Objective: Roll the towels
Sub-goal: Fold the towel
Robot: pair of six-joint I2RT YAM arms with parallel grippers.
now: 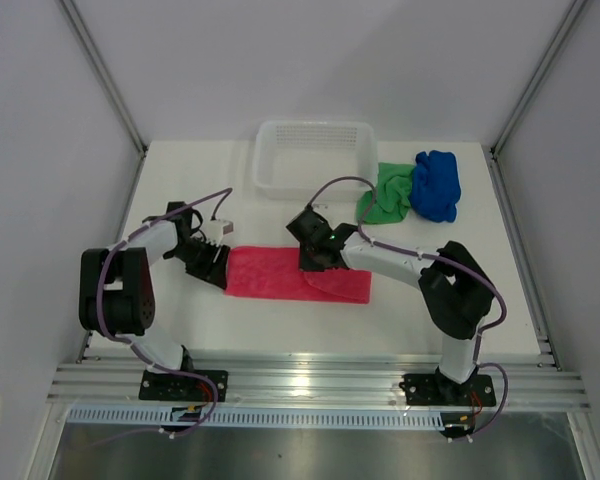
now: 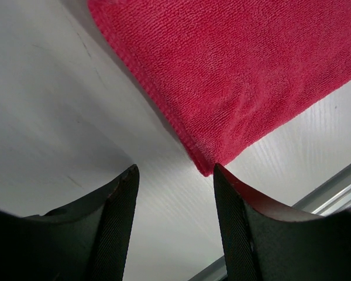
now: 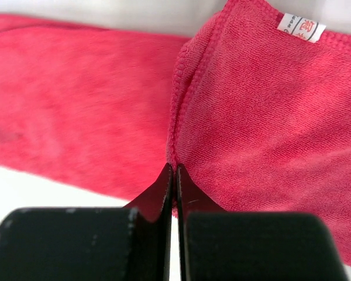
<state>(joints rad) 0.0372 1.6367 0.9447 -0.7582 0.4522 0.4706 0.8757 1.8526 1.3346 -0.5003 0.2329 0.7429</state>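
On the pink towel (image 1: 270, 273), right hand (image 3: 174, 171) tight on a folded edge; left hand (image 2: 174, 174) wide beside a corner.

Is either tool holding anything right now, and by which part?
The right tool pinches the pink towel at the hemmed edge of its folded-over flap. The left tool is open, holding nothing.

One pink towel (image 1: 280, 272), one green towel (image 1: 388, 195), one blue towel (image 1: 438, 185): three are tallied on the one worktop (image 1: 180, 180). One white mesh basket (image 1: 270, 160) is counted. Two arms are logged, left arm (image 1: 130, 270) and right arm (image 1: 400, 262). One white tag (image 3: 302, 27) is spotted.
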